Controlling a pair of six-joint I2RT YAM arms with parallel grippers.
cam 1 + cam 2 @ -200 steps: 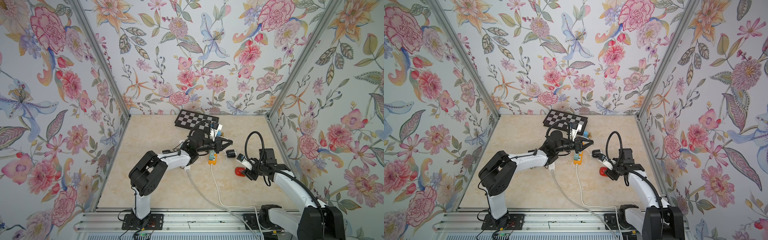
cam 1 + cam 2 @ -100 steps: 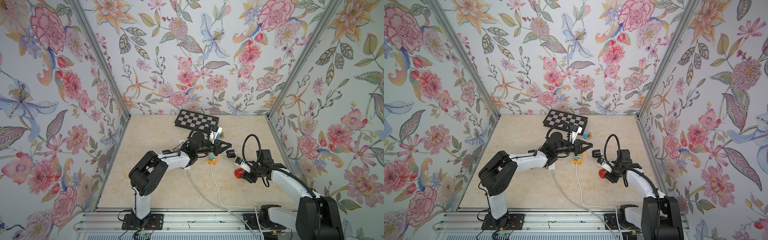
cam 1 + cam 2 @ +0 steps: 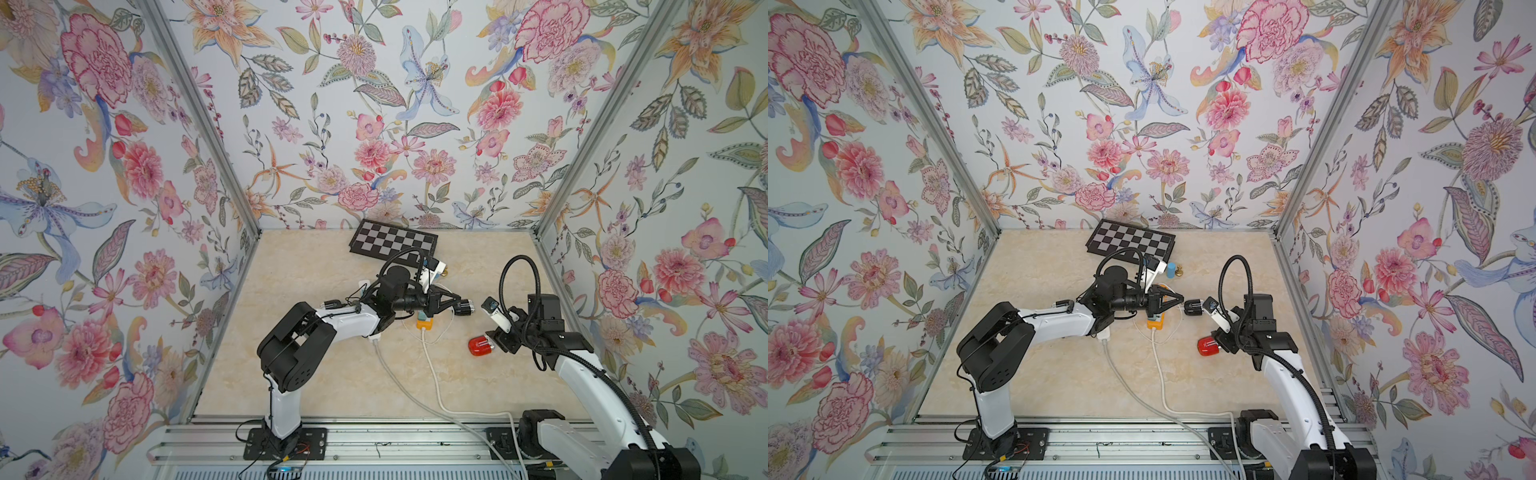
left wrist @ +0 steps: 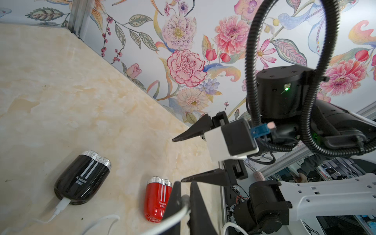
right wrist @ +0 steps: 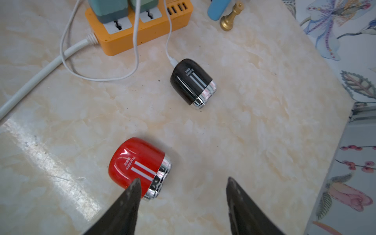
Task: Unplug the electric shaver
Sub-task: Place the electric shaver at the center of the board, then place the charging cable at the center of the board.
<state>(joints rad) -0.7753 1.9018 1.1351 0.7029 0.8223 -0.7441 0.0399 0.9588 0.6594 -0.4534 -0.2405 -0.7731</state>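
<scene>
The left gripper (image 4: 185,184) is pinched tight on the white charging cable (image 4: 179,213), and the red shaver (image 5: 138,164) lies unplugged on the marble table (image 5: 264,122). The right gripper (image 5: 183,181) hangs close over it, jaws apart, with the black shaver (image 5: 190,81) nearby and plugged in.

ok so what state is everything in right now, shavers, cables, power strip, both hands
black shaver: lying down, charging cable plugged in
red shaver: lying down, no cable in it
power strip: two adapters plugged in
free white cable: pinched in left hand
left hand: shut on free white cable
right hand: open, by red shaver, holding nothing
gold pawn: upright
</scene>
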